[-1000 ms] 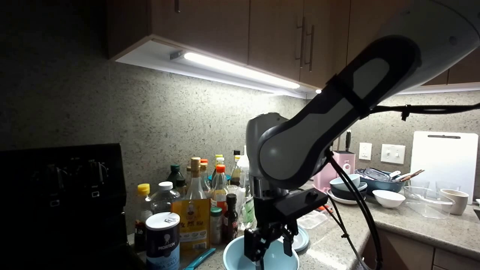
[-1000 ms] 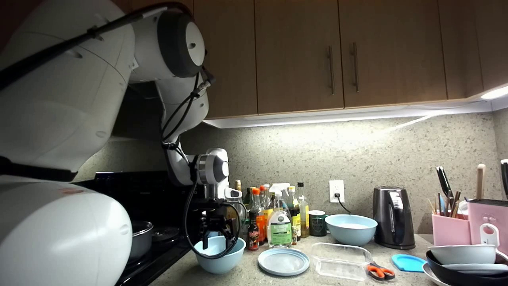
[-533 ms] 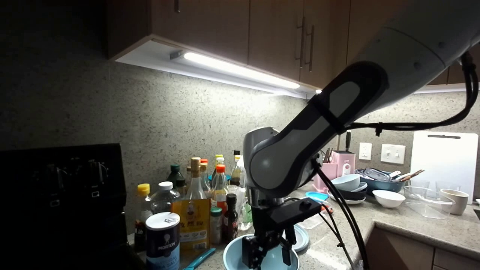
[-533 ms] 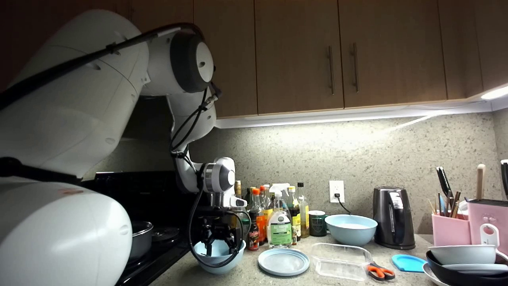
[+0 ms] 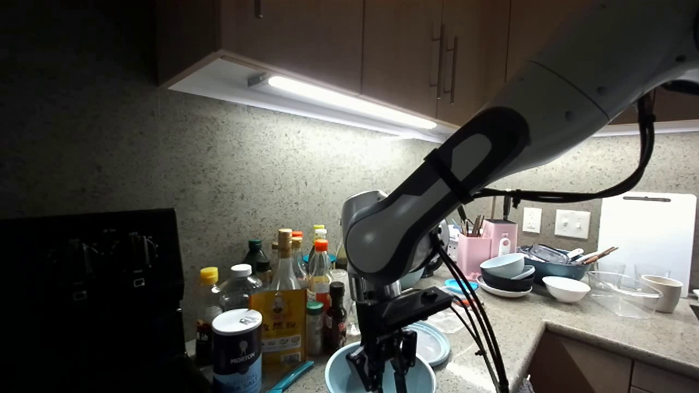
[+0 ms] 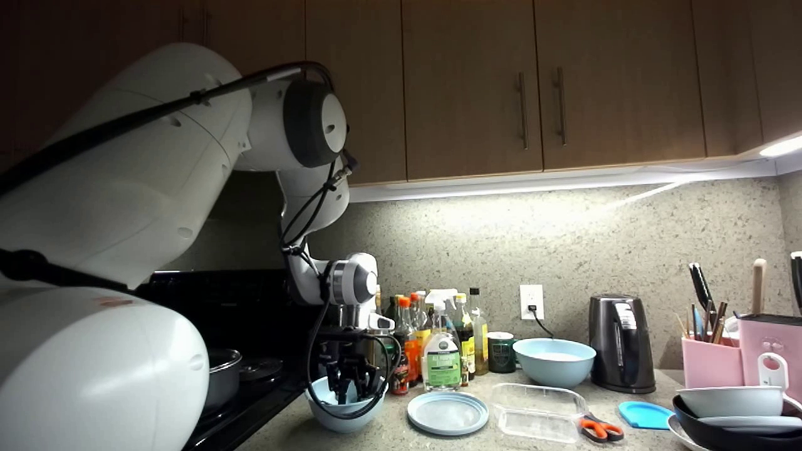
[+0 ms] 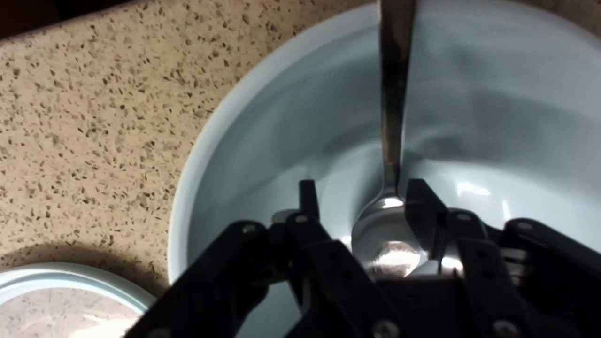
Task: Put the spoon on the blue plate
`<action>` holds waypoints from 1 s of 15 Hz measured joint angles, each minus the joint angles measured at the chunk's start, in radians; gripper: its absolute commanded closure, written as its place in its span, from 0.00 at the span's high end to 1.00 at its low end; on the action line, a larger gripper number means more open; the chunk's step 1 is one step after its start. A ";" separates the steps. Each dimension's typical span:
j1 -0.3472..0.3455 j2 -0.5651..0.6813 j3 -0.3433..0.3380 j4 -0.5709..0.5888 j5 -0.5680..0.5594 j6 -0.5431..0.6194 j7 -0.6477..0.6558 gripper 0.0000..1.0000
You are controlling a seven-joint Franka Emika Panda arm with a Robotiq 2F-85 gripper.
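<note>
Spoon (image 7: 392,136) lies in the bowl (image 7: 281,117), its head near the bottom and its handle running to 12 o'clock in the wrist view, past the rim and out of frame. The pincer (image 7: 364,199) hangs at the bowl's mouth, its jaws apart, the spoon's neck showing between them and nearer the jaw at 3 o'clock; whether they touch, I cannot tell. On the surface (image 6: 391,435), at the bowl's 3 o'clock in an exterior view, is the plate (image 6: 448,413), with a spray bottle (image 6: 442,360) at its 12 and a tray (image 6: 532,423) at its 3. By my reading only the approach is nearly done; gripping the spoon, lifting it over the rim and laying it on the plate are left.
</note>
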 measured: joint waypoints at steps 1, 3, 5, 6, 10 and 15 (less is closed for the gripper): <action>0.000 0.008 0.000 0.013 0.000 -0.006 0.000 0.15; 0.000 0.020 0.000 0.033 0.000 -0.013 0.000 0.01; 0.000 0.028 0.000 0.049 0.001 -0.015 0.000 0.00; 0.000 0.030 0.000 0.054 0.001 -0.015 0.000 0.00; 0.001 0.028 0.000 0.071 0.012 -0.015 0.000 0.00; 0.014 -0.005 0.002 0.073 0.013 -0.025 0.001 0.39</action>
